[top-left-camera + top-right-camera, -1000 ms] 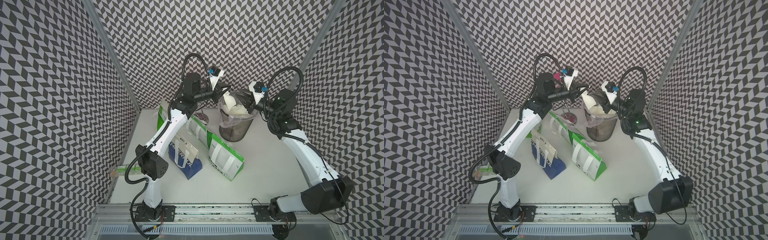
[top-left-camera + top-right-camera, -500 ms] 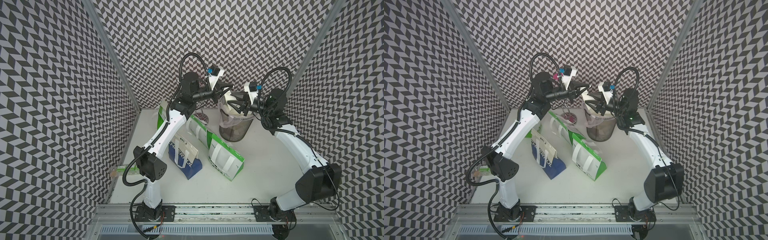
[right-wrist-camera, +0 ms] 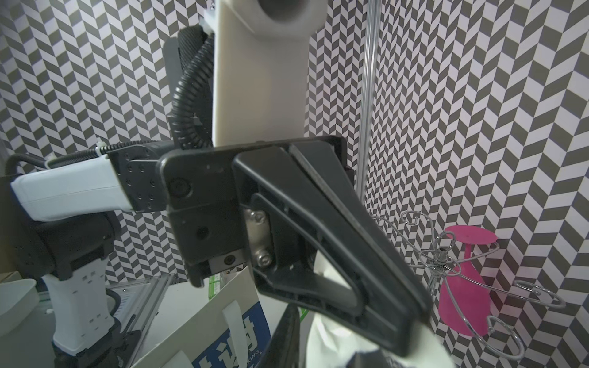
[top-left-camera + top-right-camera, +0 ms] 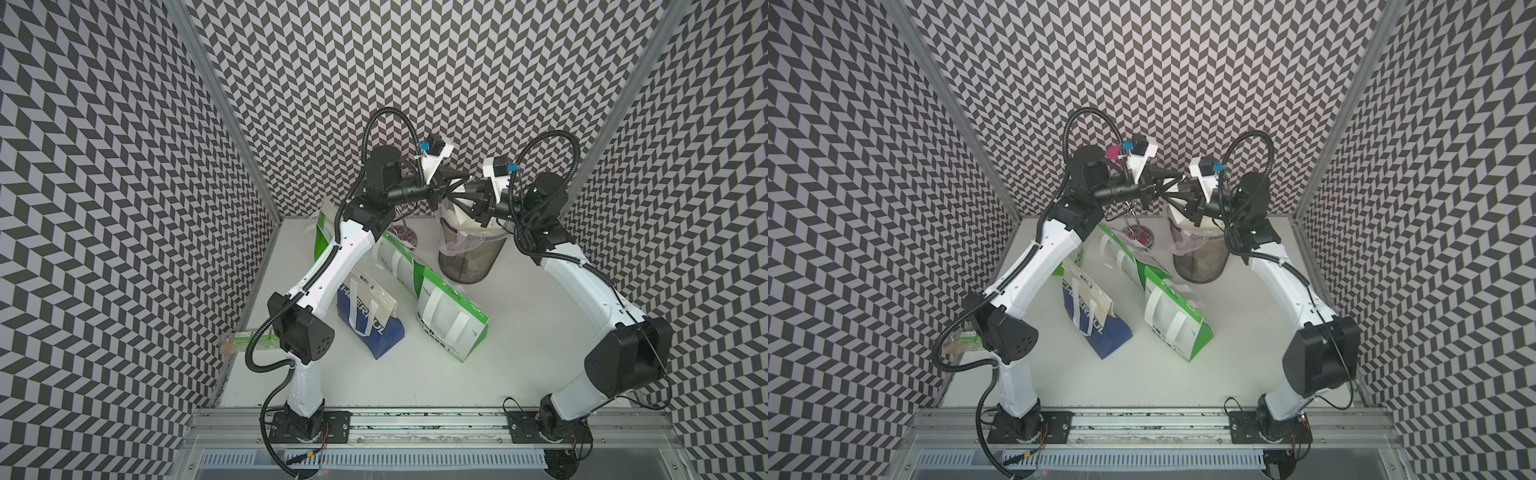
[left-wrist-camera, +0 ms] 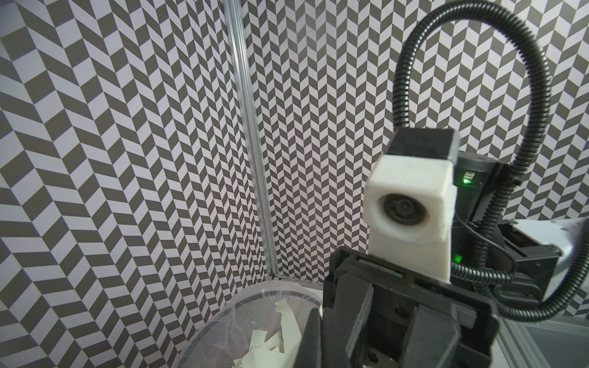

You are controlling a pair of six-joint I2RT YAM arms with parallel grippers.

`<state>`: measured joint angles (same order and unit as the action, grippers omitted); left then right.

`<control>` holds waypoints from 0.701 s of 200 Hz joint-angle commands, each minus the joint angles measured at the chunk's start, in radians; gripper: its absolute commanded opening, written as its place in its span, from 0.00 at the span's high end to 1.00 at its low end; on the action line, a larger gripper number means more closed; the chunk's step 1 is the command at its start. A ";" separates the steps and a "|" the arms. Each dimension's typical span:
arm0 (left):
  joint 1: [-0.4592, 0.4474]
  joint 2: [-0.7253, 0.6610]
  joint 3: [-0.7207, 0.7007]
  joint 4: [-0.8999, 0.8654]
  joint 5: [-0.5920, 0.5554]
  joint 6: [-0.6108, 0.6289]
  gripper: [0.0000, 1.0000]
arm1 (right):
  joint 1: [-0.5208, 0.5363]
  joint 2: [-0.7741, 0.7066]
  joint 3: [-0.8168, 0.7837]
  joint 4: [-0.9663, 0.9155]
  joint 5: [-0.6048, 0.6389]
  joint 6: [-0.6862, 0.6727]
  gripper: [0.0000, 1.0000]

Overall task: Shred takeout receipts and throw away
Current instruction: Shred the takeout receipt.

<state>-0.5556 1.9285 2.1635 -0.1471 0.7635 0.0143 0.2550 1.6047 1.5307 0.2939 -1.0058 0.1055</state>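
Finding: the left gripper (image 4: 459, 187) is fully closed and pinches the receipt (image 3: 433, 350). In the right wrist view, cream paper shows past its tips at the lower right of the frame. In both top views this grip sits at upper centre, directly above the open bin (image 4: 469, 266). The right gripper (image 4: 471, 200) faces it tip to tip from frame right, so the receipt lies just to its frame-left, touching or nearly so.

Judged: a tear depends on the right jaws taking the free paper beside the left tips. Whether they are closed on it cannot be told, because the left wrist view cuts their tips off at the bottom edge. The receipt's long axis is not readable. In the bin lie shreds (image 5: 264, 344).
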 commanded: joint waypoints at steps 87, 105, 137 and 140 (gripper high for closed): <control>-0.010 -0.001 0.117 -0.326 -0.294 0.149 1.00 | 0.215 -0.156 -0.063 -0.108 0.809 -0.666 1.00; -0.013 0.004 0.126 -0.361 -0.382 0.165 1.00 | 0.277 -0.190 -0.122 -0.027 0.929 -0.821 1.00; -0.021 0.039 0.192 -0.433 -0.495 0.174 1.00 | 0.312 -0.204 -0.197 0.095 1.074 -0.989 1.00; -0.021 0.043 0.203 -0.441 -0.507 0.174 1.00 | 0.311 -0.204 -0.200 0.099 1.086 -0.992 1.00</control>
<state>-0.5900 1.9339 2.3062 -0.4721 0.4255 0.1543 0.5468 1.4406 1.3605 0.2169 -0.0998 -0.6792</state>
